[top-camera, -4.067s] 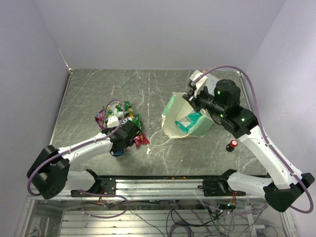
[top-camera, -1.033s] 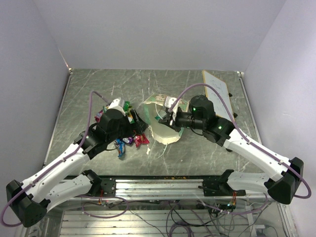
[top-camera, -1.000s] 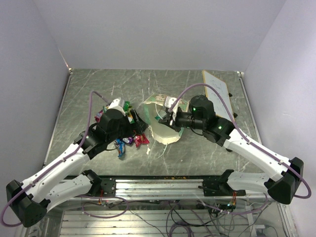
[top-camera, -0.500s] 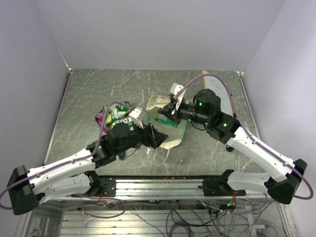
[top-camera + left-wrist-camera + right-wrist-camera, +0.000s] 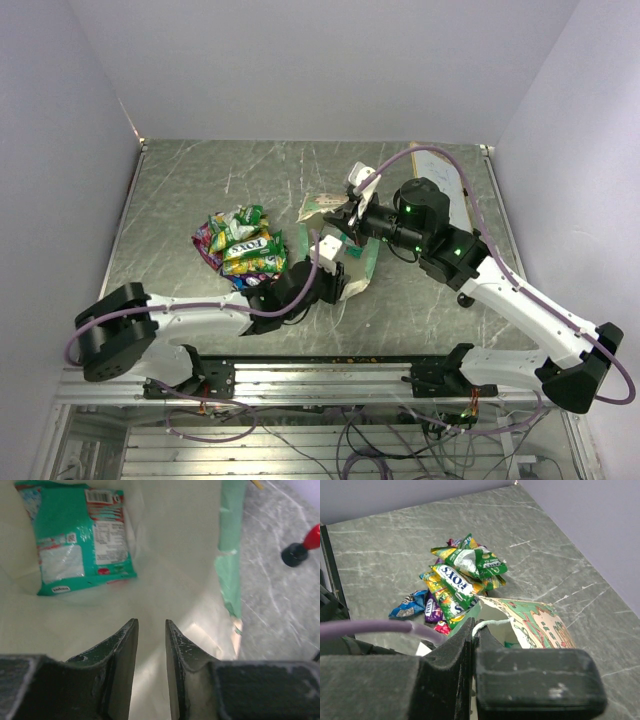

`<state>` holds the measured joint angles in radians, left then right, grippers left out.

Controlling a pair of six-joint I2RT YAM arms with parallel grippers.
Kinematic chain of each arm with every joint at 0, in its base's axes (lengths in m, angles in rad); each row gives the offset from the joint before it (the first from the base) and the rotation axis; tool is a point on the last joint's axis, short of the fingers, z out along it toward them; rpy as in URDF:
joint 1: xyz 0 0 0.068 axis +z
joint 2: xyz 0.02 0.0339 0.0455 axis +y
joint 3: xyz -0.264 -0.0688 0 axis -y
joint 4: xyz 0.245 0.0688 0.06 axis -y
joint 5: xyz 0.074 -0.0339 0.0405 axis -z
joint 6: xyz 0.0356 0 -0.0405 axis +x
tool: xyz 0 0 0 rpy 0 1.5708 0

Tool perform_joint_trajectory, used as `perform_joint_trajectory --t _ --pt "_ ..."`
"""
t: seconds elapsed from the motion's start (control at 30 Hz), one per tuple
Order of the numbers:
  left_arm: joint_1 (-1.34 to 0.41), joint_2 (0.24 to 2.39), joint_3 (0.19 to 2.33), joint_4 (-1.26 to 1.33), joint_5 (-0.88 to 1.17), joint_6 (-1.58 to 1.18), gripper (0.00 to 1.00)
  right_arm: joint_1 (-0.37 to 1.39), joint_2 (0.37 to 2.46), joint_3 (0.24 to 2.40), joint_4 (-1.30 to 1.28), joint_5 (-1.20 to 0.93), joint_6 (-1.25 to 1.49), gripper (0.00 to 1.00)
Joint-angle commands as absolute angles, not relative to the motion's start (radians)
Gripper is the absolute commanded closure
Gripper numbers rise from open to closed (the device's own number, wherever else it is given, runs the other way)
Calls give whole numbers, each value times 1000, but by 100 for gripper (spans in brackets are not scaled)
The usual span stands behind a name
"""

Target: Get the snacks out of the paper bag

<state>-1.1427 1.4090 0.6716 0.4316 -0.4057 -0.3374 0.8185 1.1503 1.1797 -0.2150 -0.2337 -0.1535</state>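
The mint-green paper bag (image 5: 364, 264) lies tilted at table centre, mouth toward the left arm. My right gripper (image 5: 346, 216) is shut on its white string handle (image 5: 492, 626) and holds the printed top side (image 5: 540, 622) up. My left gripper (image 5: 335, 273) is open and empty, its fingers (image 5: 125, 645) reaching into the bag's cream inside (image 5: 175, 555). A teal snack packet (image 5: 75, 535) lies deep in the bag, ahead and left of the fingers, untouched. A pile of snacks (image 5: 240, 243) in green, yellow, purple and blue lies left of the bag, and also shows in the right wrist view (image 5: 462, 575).
A red-capped black knob (image 5: 301, 549) stands on the table just outside the bag's right edge. The white whiteboard (image 5: 452, 170) lies at the back right, partly behind my right arm. The left arm's purple cable (image 5: 375, 629) crosses below the snack pile.
My left gripper has moved from the snack pile rightward into the bag's mouth. My right gripper has kept hold of the handle and shifted slightly.
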Motion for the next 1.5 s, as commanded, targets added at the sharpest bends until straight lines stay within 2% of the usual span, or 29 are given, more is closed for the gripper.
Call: perform_joint_trajectory --t 0.0,0.33,0.57,0.67,0.8,0.9,0.97,1.47 --pt "-1144 1509 730 569 -517 -241 62 822 1124 1218 -197 -212 -145 100" --pt "-1131 1747 820 658 -612 -195 62 823 1125 1257 -234 -223 -138 100" --pt "-1076 1856 931 597 -653 -172 58 823 1121 1273 -259 -233 -134 100" --pt "-1061 1897 989 553 -666 -172 49 824 1121 1271 -260 -238 -134 100" --pt "-1047 1942 1046 509 -677 -196 29 823 1124 1270 -262 -244 -135 100" --pt "-1036 1966 1085 469 -714 -218 17 823 1122 1273 -265 -247 -133 100" --pt "-1024 1983 1104 443 -730 -234 1 823 1120 1272 -268 -246 -133 100" --pt "-967 2164 1247 187 -694 -303 1 824 1126 1283 -283 -240 -148 100"
